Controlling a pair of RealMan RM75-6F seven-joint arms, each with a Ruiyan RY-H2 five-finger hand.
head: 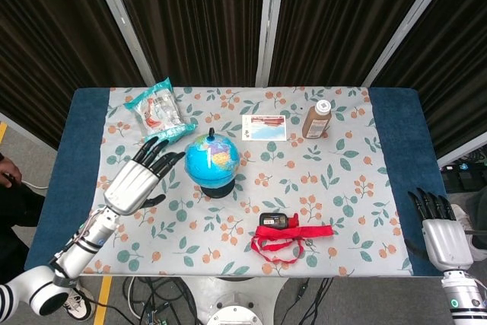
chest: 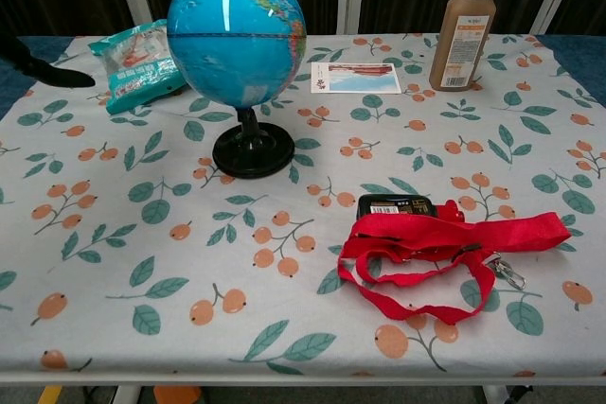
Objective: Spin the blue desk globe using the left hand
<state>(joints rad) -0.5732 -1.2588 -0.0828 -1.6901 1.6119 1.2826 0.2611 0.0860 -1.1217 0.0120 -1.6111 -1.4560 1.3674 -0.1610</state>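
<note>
The blue desk globe (head: pixel 212 161) stands upright on its black round base (chest: pixel 252 149) left of the table's middle; in the chest view the globe (chest: pixel 237 33) shows mostly blue ocean. My left hand (head: pixel 137 182) hovers to the globe's left, fingers spread and apart from it, holding nothing. Only its dark thumb and part of the hand above it show at the chest view's left edge. My right hand (head: pixel 438 229) hangs off the table's front right corner, fingers straight, empty.
A teal snack bag (head: pixel 159 116) lies behind the left hand. A card (head: pixel 264 127) lies flat and a brown bottle (head: pixel 316 119) stands at the back. A black device (head: pixel 276 221) with a red lanyard (head: pixel 293 237) lies near the front edge.
</note>
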